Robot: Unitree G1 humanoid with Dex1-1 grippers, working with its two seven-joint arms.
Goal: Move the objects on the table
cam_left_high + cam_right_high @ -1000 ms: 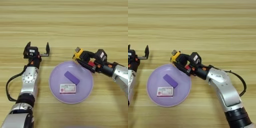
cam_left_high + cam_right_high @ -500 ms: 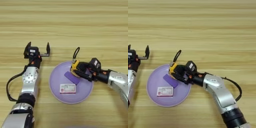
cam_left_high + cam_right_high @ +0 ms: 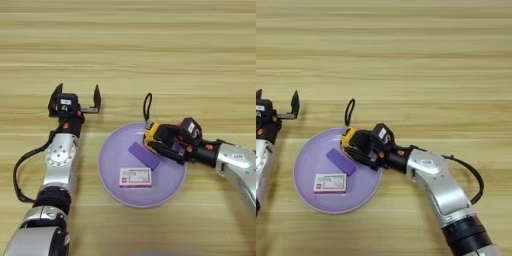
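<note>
The right hand (image 3: 162, 142) opens around the tape measure (image 3: 156, 136) over the plate (image 3: 112, 165), beside the purple block (image 3: 143, 155) and white box (image 3: 135, 177). Next, probably finishing the release and moving away. The left hand (image 3: 75, 100) waits spread wide above the desk (image 3: 150, 50).

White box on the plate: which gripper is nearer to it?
Right. The right gripper, opening around the tape measure, is over the plate just up-right of the white box. The left gripper, open, is off the plate, up-left.
</note>
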